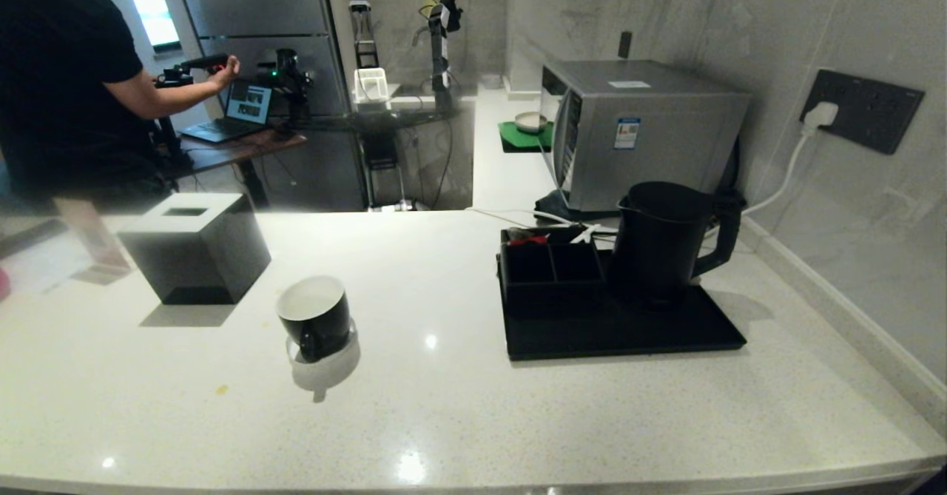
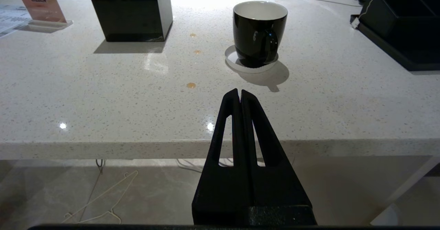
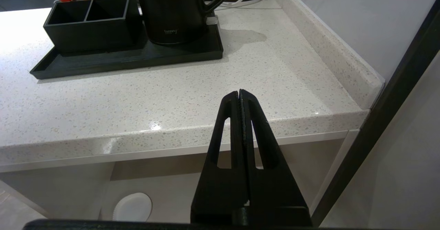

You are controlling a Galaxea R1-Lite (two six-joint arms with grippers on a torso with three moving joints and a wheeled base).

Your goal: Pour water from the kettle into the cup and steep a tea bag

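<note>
We had the left gripper (image 2: 239, 91) pinched together, empty, level before the counter's edge, aimed at the cup (image 2: 259, 30) on its white coaster (image 2: 233, 59). Our right gripper (image 3: 239, 92), likewise closed on nothing, faced the kettle (image 3: 175, 10) upright on the black tray (image 3: 120, 59).

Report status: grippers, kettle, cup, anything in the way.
Left gripper and right gripper shut, empty, short of the counter edge. Kettle upright on black tray; cup on coaster, empty. Compartment box between them.
</note>
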